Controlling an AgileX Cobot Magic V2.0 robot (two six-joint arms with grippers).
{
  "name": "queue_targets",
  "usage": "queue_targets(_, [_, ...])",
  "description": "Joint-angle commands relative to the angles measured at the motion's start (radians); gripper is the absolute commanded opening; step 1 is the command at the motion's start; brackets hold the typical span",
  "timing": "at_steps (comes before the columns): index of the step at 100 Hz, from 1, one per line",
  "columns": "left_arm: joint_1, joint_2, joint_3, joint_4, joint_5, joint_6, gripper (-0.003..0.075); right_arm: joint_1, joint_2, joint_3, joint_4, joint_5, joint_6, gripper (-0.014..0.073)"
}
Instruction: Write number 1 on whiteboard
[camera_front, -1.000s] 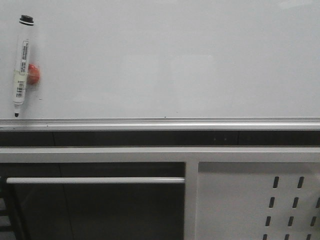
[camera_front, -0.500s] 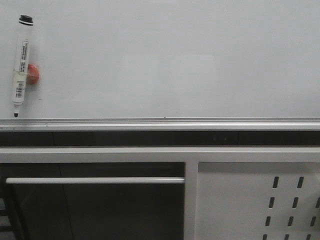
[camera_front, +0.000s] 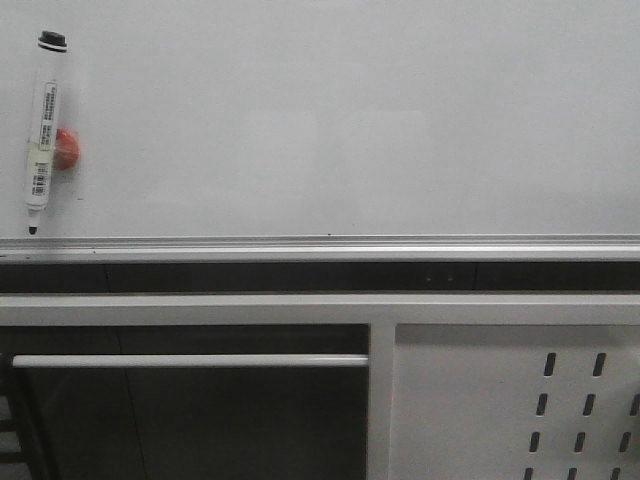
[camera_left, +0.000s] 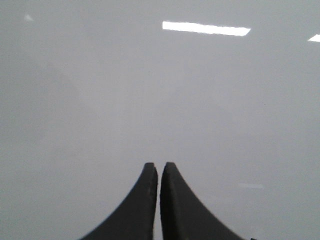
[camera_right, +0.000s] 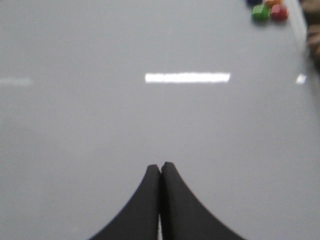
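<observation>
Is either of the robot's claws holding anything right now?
No. The left gripper and right gripper are both shut on nothing; the marker lies untouched on the whiteboard.

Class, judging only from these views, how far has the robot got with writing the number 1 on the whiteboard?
Nothing looks done: the whiteboard shows no stroke. Nothing is in hand: the marker pen lies on the board's left side beside a small red-orange object, and the left gripper and right gripper are shut and empty. Left: pick up the pen and draw the stroke.
</observation>
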Motion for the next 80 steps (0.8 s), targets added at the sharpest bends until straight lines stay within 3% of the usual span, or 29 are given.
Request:
queue_targets(1, [0.002,-0.026,0.02,-0.015,-0.076,0.0,-0.0018,0.002,-0.017,-0.037,-0.052,0.169,0.205,-0.0061])
queue_targets(8, [0.002,-0.026,0.02,-0.015,-0.076,0.0,-0.0018,0.002,-0.017,-0.046,-0.052,0.183,0.331,-0.0061])
queue_targets(45, [0.002,-0.026,0.018,-0.015,-0.093,-0.001,-0.0018,0.002,-0.017,-0.046,-0.052,0.171,0.331,-0.0061])
queue_targets(58, [0.002,-0.026,-0.032,-0.015,-0.032,-0.065,-0.0018,0.002,-0.013,-0.134,-0.052,0.468,0.365,-0.0061])
queue_targets(70, [0.002,-0.022,-0.163,-0.006,0.24,-0.077,-0.0018,0.002,0.021,-0.278,-0.062,0.723,0.358,-0.0061])
queue_targets(80, [0.002,0.007,-0.28,-0.006,0.454,-0.077,-0.0018,0.002,0.079,-0.403,-0.062,0.925,0.274,-0.0061])
